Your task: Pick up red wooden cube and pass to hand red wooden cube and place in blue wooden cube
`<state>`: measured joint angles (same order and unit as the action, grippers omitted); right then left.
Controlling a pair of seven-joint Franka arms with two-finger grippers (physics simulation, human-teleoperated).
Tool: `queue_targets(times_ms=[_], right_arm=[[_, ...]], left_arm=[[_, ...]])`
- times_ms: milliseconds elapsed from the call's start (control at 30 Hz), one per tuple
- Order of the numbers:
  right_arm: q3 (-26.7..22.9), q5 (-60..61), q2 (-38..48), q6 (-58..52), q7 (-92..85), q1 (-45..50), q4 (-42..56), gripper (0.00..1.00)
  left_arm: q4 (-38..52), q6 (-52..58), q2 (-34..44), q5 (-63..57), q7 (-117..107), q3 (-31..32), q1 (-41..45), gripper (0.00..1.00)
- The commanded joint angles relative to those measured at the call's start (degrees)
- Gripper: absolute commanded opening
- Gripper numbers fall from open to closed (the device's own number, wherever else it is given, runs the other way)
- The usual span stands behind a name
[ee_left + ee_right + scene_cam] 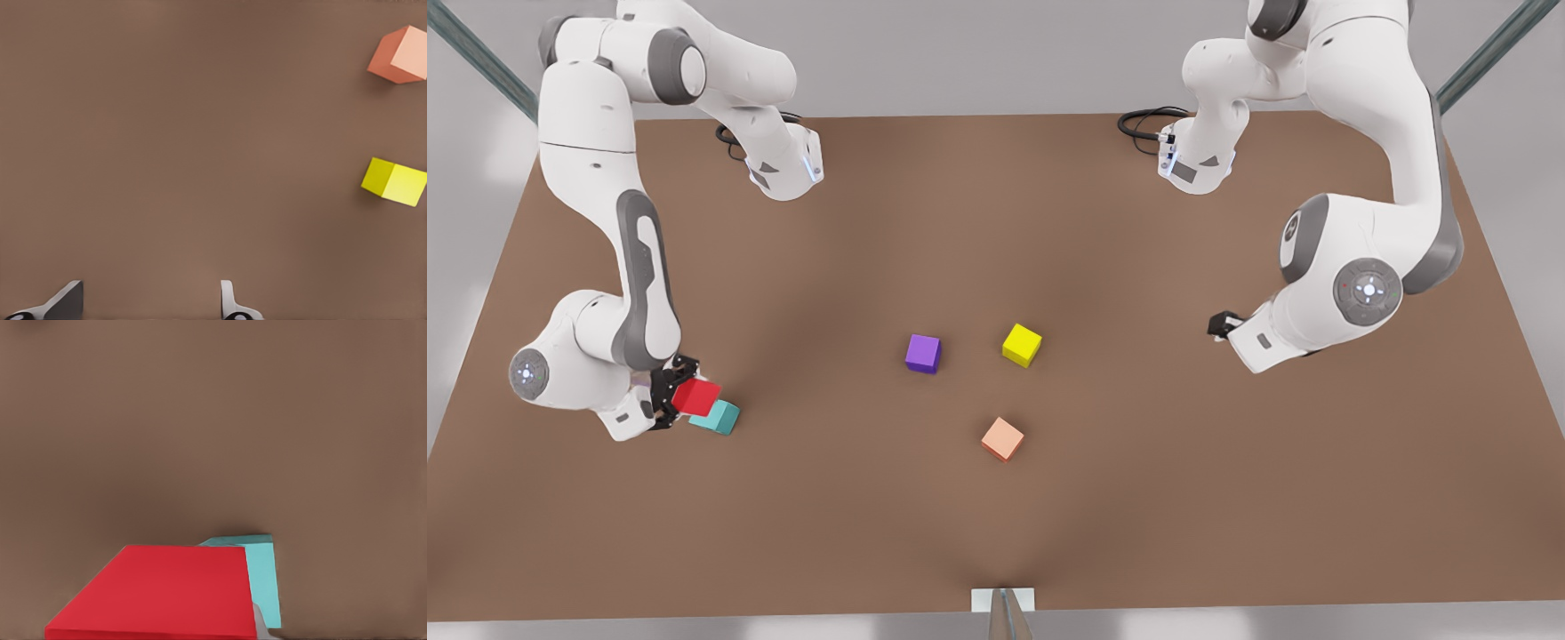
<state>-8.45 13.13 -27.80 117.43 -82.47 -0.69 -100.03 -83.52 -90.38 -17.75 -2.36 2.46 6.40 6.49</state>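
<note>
Salmon-orange cube [1002, 438] lies closest to the front view's lower edge, low and centre on the brown surface [1138, 516]. Above it, near the middle of the frame, sit a purple cube [923, 353] and a yellow cube [1021, 345], apart from each other.

At the lower left of the front view, the right pincer [671, 396] is clamped on the red wooden cube [695, 397], which is tilted and held over the blue wooden cube [716, 416]. The teal block rests on the surface, partly covered by the red one; whether the two touch cannot be told. In the right wrist view the red wooden cube [160, 593] fills the lower part of the frame with the blue wooden cube [263, 577] showing just behind its edge.

At the right of the front view, the left pincer [1221, 324] hangs over bare surface, well apart from the cubes. In the left wrist view its fingers [63, 301] stand spread with nothing between them, and the yellow cube [394, 181] and salmon-orange cube [399, 55] lie at the right edge of the frame.
</note>
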Motion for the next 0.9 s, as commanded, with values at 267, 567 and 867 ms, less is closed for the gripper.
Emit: queue_targets(times_ms=[267, 567, 867], right_arm=[[0.1, -0.91, -0.94, 11.07, 30.44, 0.69, -3.59, 0.6], [0.01, -1.0, -1.81, 11.07, 30.44, 0.6, -4.91, 0.61], [0.1, -1.0, -1.29, 10.98, 30.62, 1.04, -5.35, 1.0]], left_arm=[[0.12, -1.46, -0.97, 0.25, -3.34, 0.02, -0.42, 1.0], [0.12, -1.55, -1.14, 0.33, -3.69, 0.02, -0.34, 1.0], [0.12, -1.55, -1.76, 0.16, -3.69, 0.02, -0.25, 1.0]])
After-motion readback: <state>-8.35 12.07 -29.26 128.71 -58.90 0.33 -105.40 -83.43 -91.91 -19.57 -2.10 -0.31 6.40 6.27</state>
